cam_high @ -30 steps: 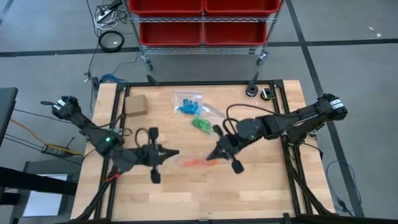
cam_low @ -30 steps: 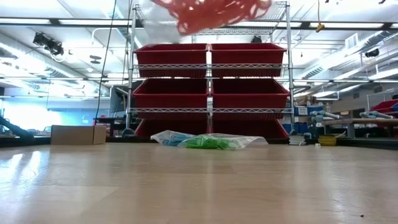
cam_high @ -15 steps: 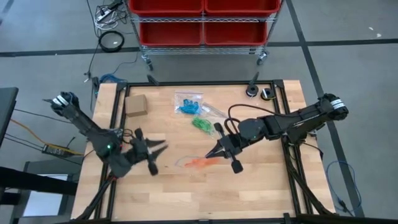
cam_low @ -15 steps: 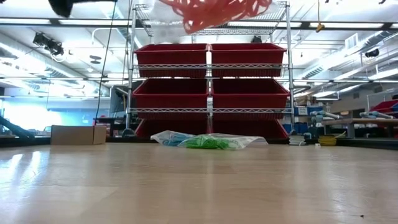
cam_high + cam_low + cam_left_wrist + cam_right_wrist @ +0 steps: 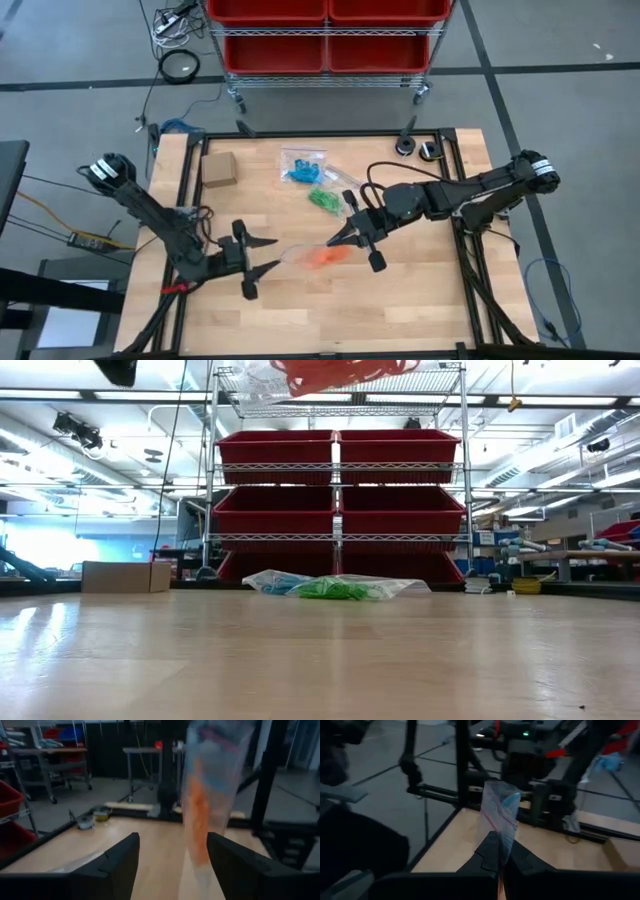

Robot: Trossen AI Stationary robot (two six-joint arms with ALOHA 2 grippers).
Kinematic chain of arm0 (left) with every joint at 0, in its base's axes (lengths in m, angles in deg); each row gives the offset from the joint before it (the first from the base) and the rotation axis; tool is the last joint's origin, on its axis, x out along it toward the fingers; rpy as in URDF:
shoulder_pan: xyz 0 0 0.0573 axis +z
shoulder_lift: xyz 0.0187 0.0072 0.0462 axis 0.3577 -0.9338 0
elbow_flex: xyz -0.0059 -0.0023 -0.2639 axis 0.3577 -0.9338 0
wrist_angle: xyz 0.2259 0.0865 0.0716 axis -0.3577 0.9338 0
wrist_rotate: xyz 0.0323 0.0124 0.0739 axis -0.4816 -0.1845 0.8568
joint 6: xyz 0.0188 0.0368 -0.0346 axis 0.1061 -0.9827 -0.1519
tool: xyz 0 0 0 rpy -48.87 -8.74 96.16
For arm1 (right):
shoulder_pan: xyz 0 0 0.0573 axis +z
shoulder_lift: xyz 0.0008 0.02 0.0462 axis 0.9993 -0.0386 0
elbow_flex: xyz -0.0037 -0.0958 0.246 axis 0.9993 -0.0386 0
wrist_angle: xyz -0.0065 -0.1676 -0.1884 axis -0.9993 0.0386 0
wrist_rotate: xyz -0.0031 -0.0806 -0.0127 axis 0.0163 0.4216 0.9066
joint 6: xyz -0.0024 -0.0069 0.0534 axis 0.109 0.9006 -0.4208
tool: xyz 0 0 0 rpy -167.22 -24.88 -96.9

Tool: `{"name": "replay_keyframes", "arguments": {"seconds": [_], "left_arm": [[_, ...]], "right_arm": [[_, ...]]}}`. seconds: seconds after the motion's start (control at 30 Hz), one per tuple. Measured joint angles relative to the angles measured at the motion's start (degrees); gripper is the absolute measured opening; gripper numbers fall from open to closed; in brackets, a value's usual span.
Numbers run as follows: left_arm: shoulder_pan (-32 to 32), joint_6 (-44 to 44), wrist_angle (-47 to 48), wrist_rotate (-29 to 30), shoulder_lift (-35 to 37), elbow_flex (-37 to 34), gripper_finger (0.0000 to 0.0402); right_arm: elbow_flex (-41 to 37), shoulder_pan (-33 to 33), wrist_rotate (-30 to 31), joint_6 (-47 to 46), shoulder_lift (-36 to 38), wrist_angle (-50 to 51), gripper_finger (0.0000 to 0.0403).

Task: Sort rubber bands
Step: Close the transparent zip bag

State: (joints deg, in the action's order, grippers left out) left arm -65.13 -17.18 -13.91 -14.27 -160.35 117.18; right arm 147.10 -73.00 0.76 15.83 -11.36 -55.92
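From above we see our right gripper (image 5: pixel 345 232) clamped on the bag of orange rubber bands (image 5: pixel 318 256); our left gripper (image 5: pixel 268 254) gapes empty, while the low view shows the bag, aloft.

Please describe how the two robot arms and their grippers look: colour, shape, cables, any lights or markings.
Both arms are dark, slim and jointed. The left gripper and the right gripper each have two flat, dark, pointed fingers. Each arm has a pale ring at its base. A thin black cable loops over the right arm. A small green light glows on the left arm, with a red tag nearby.
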Motion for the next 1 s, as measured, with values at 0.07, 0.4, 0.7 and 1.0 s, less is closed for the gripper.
{"name": "replay_keyframes", "arguments": {"seconds": [0.07,0.4,0.7,1.0], "left_arm": [[-0.1,-1.3,-2.6,-0.1,-0.5,0.0,0.0245],[-0.1,-2.9,-7.3,-4.2,-0.9,0.0,0.0239],[3.0,-5.0,-11.3,-0.6,-1.0,0.0,0.0239],[6.0,-7.3,-14.3,-8.1,-1.0,0.0,0.0211]], "right_arm": [[0.0,-0.2,1.3,0.5,0.0,-0.2,0.0],[0.0,-1.4,2.9,1.5,0.0,-1.4,0.0],[0.0,-1.4,3.4,1.7,0.0,-2.6,0.0],[0.0,-1.4,3.4,1.7,0.0,-2.7,0.0]]}}
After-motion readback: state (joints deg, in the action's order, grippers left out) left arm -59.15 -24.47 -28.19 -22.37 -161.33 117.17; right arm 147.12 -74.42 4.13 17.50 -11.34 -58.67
